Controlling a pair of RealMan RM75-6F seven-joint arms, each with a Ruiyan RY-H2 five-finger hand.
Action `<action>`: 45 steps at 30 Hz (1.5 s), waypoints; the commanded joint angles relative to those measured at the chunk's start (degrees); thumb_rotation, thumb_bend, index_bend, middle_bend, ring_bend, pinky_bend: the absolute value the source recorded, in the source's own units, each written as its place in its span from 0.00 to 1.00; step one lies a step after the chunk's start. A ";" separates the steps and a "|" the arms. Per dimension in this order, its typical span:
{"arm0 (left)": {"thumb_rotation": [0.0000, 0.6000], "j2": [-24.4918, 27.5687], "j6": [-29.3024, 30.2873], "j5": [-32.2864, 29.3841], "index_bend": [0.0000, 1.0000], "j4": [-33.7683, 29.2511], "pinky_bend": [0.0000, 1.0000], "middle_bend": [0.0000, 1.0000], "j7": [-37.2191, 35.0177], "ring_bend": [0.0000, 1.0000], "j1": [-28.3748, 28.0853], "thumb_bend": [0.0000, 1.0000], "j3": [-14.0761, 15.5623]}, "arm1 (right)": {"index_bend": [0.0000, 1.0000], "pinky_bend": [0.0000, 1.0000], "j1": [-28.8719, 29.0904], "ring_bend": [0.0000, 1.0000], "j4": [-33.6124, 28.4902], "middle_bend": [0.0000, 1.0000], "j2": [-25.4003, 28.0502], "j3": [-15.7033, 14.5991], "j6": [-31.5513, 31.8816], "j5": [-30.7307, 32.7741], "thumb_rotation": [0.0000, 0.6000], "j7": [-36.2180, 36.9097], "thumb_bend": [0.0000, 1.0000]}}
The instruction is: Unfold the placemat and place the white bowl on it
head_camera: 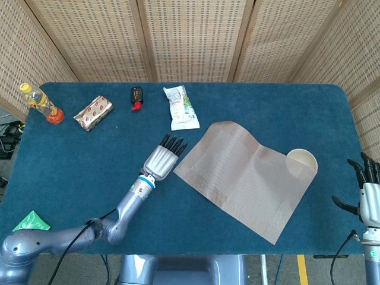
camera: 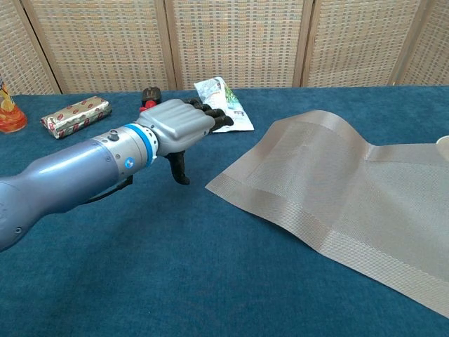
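Observation:
The tan woven placemat (head_camera: 246,178) (camera: 337,189) lies spread on the blue table, its far part humped up in a ridge. The white bowl (head_camera: 301,161) sits at the mat's right edge, partly under or against the raised cloth; only a sliver of the bowl (camera: 443,144) shows in the chest view. My left hand (head_camera: 164,159) (camera: 179,126) hovers just left of the mat's left corner, fingers stretched forward and holding nothing. My right hand (head_camera: 367,187) stands open at the table's right front edge, away from the bowl.
Along the far edge lie a white snack pouch (head_camera: 180,107), a black and red small object (head_camera: 136,97), a red-patterned packet (head_camera: 93,112) and an orange drink bottle (head_camera: 40,103). A green sachet (head_camera: 29,222) lies at the near left corner.

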 commanded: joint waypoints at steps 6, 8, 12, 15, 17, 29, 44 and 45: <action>1.00 -5.70 -2.73 -2.58 0.00 8.33 0.00 0.00 -0.50 0.00 -5.10 0.00 0.07 | 0.18 0.00 0.31 0.00 1.07 0.00 -0.16 0.44 -1.84 1.57 1.00 1.38 0.25; 1.00 -6.37 -3.09 -2.67 0.00 9.41 0.00 0.00 -0.89 0.00 -5.81 0.00 0.26 | 0.18 0.00 0.35 0.00 1.29 0.00 -0.18 0.61 -1.86 1.69 1.00 1.52 0.25; 1.00 -7.19 -3.59 -2.98 0.00 11.01 0.00 0.00 -1.25 0.00 -6.68 0.00 0.68 | 0.18 0.00 0.23 0.00 1.48 0.00 -0.23 0.91 -1.52 1.88 1.00 1.76 0.25; 1.00 -7.81 -3.98 -3.56 0.00 12.26 0.00 0.00 -1.32 0.00 -7.30 0.00 0.94 | 0.18 0.00 0.15 0.00 1.57 0.00 -0.22 1.14 -1.38 2.03 1.00 2.13 0.25; 1.00 -8.12 -4.02 -3.70 0.00 12.80 0.00 0.00 -1.52 0.00 -7.55 0.00 1.08 | 0.18 0.00 0.13 0.00 1.62 0.00 -0.24 1.18 -1.38 2.04 1.00 2.25 0.25; 1.00 -11.14 -4.45 -3.71 0.00 17.88 0.00 0.00 -2.92 0.00 -9.95 0.11 1.73 | 0.18 0.00 0.04 0.00 1.80 0.00 -0.48 1.46 -1.15 1.94 1.00 3.02 0.25; 1.00 -12.43 1.07 7.81 0.11 20.02 0.00 0.00 -17.15 0.00 -10.00 0.44 4.95 | 0.18 0.00 0.02 0.00 1.68 0.00 -0.58 1.36 -1.12 1.44 1.00 3.31 0.25; 1.00 -12.54 1.39 8.64 0.11 20.48 0.00 0.00 -18.32 0.00 -9.94 0.46 5.26 | 0.18 0.00 0.01 0.00 1.66 0.00 -0.56 1.36 -1.15 1.47 1.00 3.31 0.25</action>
